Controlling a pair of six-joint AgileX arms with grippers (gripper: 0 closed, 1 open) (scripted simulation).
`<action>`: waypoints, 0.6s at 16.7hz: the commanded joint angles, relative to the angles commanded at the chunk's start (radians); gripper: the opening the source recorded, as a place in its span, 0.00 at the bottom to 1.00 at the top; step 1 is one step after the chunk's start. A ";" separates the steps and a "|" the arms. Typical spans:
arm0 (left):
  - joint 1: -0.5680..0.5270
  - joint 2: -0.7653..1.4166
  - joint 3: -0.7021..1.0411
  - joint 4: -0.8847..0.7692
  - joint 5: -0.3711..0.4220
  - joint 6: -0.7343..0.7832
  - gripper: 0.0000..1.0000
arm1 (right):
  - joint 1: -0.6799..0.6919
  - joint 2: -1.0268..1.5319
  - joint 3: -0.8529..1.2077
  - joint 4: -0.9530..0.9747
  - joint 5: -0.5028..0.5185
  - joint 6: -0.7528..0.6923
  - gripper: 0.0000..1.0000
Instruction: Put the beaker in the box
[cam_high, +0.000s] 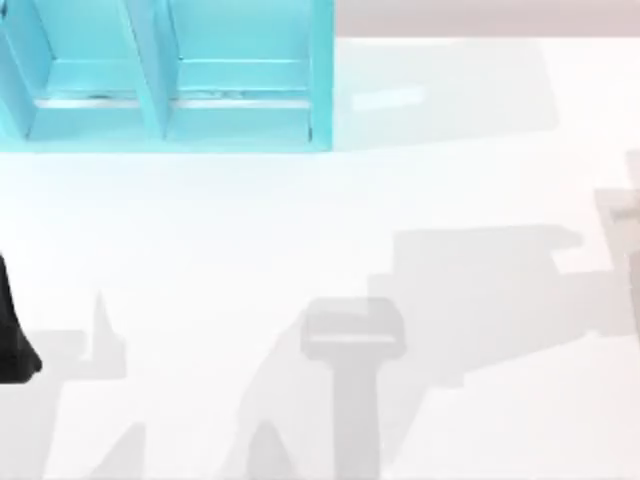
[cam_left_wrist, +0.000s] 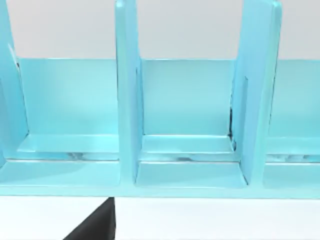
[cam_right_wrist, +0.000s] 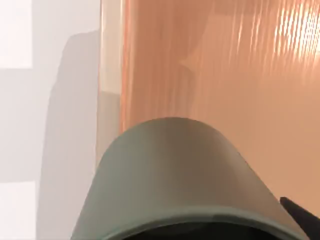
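The beaker (cam_right_wrist: 175, 175), a dark olive-grey cup, looms very close in the right wrist view. Behind it lies the orange-tan surface of the box (cam_right_wrist: 225, 75). My right gripper (cam_right_wrist: 185, 232) is shut on the beaker, and one black fingertip (cam_right_wrist: 300, 215) shows against the cup's side. The beaker's lower part is cut off by the picture's edge. My left arm (cam_high: 12, 340) sits at the table's left edge. A dark piece of my left gripper (cam_left_wrist: 95, 225) shows in the left wrist view, in front of the turquoise structure.
A turquoise shelf-like structure (cam_high: 170, 80) with upright dividers (cam_left_wrist: 127, 95) stands at the back left of the white table (cam_high: 320, 200). Grey shadows of the arms lie across the table's middle and right.
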 joint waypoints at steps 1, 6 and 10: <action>0.000 0.000 0.000 0.000 0.000 0.000 1.00 | -0.074 0.011 0.043 -0.047 0.004 -0.052 0.00; 0.000 0.000 0.000 0.000 0.000 0.000 1.00 | -0.293 0.035 0.181 -0.218 0.014 -0.221 0.00; 0.000 0.000 0.000 0.000 0.000 0.000 1.00 | -0.307 0.036 0.191 -0.231 0.015 -0.233 0.00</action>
